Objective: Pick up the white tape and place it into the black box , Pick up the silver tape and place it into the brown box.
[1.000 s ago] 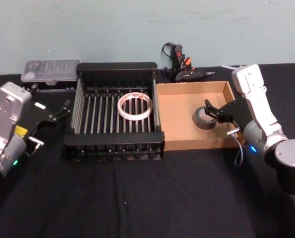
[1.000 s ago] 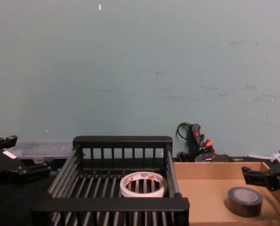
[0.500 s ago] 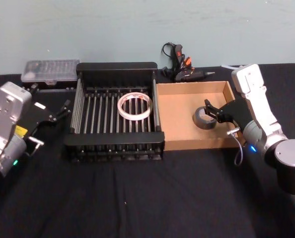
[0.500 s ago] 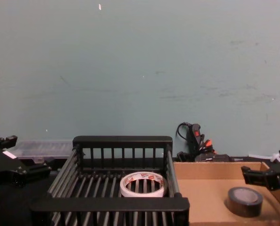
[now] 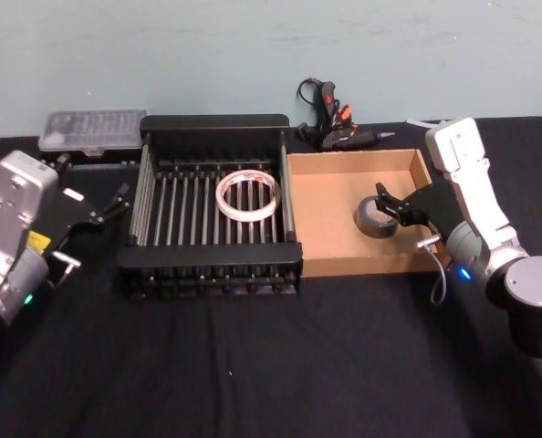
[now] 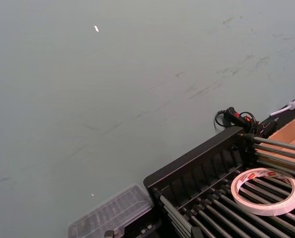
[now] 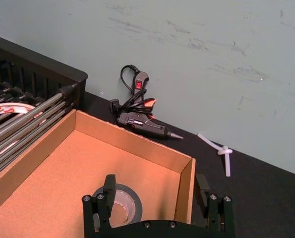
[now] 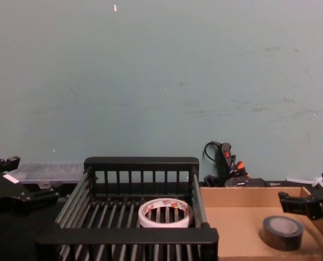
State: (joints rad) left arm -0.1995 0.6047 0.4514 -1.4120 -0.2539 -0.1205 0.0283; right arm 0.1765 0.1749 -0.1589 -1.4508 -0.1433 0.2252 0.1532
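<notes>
The white tape (image 5: 248, 196) lies flat on the barred floor of the black box (image 5: 214, 122), also seen as a white ring (image 8: 163, 212) (image 6: 269, 191). The silver tape (image 5: 373, 217) (image 8: 281, 232) (image 7: 116, 201) lies in the brown box (image 5: 318, 210) near its right wall. My right gripper (image 5: 390, 203) (image 7: 156, 191) hovers open just above that roll, holding nothing, one finger over the tape and the other by the box's right wall. My left gripper (image 5: 118, 201) stands open and empty left of the black box, above the table.
A glue gun (image 5: 330, 123) with its cord lies behind the brown box. A clear plastic case (image 5: 93, 130) sits at the back left. A white plastic strip (image 7: 219, 151) lies at the back right. Black cloth (image 5: 271, 365) covers the table's front.
</notes>
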